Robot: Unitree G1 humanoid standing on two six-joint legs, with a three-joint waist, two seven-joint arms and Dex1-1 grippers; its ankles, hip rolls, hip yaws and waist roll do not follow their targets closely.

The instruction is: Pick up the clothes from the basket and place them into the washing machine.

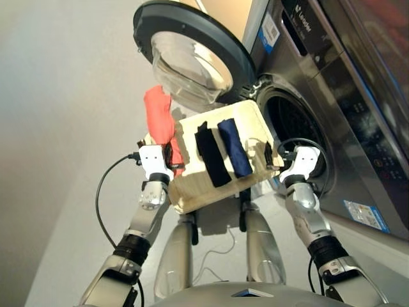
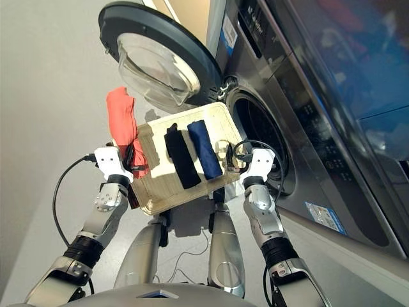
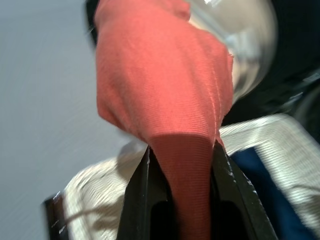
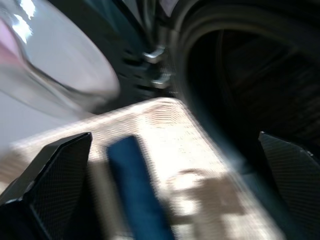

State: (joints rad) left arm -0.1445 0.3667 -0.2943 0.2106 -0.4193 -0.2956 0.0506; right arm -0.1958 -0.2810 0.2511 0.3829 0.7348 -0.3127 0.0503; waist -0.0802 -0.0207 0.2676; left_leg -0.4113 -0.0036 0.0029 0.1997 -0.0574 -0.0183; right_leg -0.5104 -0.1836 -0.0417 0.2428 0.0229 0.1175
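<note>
A: The fingers (image 3: 145, 195) of the left gripper (image 1: 167, 155) are pinched on the red cloth (image 1: 158, 115), which stands up above them; those of the right gripper (image 4: 175, 165) are spread wide and hold nothing.

B: How will the cloth handle?

A: Probably light, soft and limp. It droops from any grip, so a pinch near one end, as here, should serve.

B: What do the containers hold?

A: The basket (image 1: 252, 114) carries the black cloth (image 1: 211, 155) and, just beside it toward 3 o'clock, the blue cloth (image 1: 235, 148). The red one rises at its 9 o'clock edge. The washing machine (image 1: 332, 96) stands at 2 o'clock with its door (image 1: 192, 51) swung open; nothing can be made out in the dark drum (image 1: 291, 121).
</note>
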